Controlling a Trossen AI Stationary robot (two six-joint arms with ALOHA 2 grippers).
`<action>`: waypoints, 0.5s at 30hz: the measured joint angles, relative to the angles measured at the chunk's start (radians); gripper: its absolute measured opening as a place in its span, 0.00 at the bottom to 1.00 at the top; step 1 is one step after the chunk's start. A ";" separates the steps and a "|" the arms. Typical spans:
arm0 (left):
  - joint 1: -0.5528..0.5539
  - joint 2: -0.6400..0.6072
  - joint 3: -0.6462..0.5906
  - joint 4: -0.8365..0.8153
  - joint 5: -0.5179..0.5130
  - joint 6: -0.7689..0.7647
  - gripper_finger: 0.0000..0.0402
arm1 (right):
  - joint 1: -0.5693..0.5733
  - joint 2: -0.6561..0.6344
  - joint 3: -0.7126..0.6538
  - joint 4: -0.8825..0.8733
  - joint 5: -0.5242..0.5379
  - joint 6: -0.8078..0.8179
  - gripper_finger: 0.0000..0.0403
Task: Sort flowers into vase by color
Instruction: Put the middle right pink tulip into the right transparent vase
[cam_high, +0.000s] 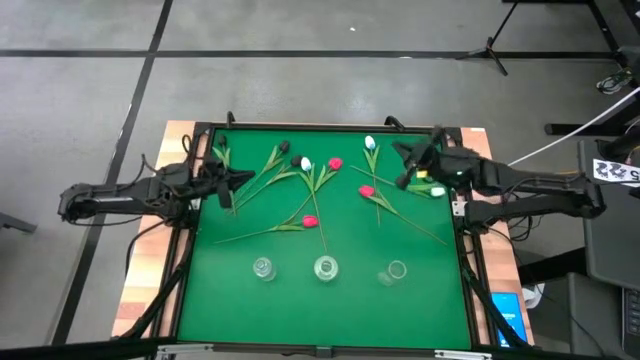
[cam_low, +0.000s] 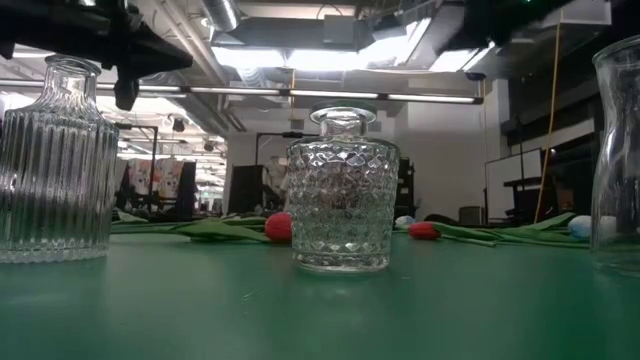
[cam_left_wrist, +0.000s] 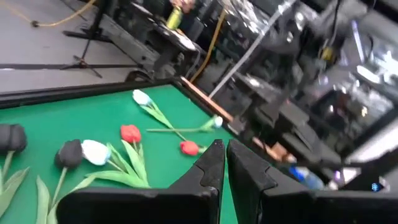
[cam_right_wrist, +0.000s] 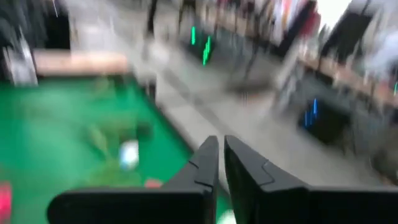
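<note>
Several artificial tulips lie flat on the far half of the green mat (cam_high: 330, 300): red heads (cam_high: 310, 221) (cam_high: 366, 190) (cam_high: 334, 163), white heads (cam_high: 306, 163) (cam_high: 370, 143), and black heads (cam_high: 284, 147). Three glass vases stand in a row near the near edge: a ribbed one (cam_high: 263, 268), a diamond-cut one (cam_high: 325, 268) and a third (cam_high: 395, 270). My left gripper (cam_high: 243, 180) hovers shut over the mat's left side, beside leaves and stems. My right gripper (cam_high: 403, 166) hovers shut over the far right, near a white tulip (cam_high: 438, 190). Both are empty.
The mat sits in a dark frame on a wooden table (cam_high: 150, 270). In the low view the diamond-cut vase (cam_low: 342, 190) stands in the middle, the ribbed vase (cam_low: 55, 160) at the left and the third vase (cam_low: 620, 150) at the right. Bare mat lies between the vases and the flowers.
</note>
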 joint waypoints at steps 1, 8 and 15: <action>0.010 -0.004 0.000 0.005 -0.001 -0.003 0.04 | -0.006 0.000 0.000 -0.082 -0.042 0.039 0.07; 0.038 -0.028 0.007 0.083 0.007 0.093 0.04 | -0.004 0.023 -0.002 -0.291 -0.351 0.125 0.30; 0.038 -0.037 0.007 0.071 0.210 0.090 0.04 | -0.005 0.038 -0.001 -0.353 -0.355 0.136 0.69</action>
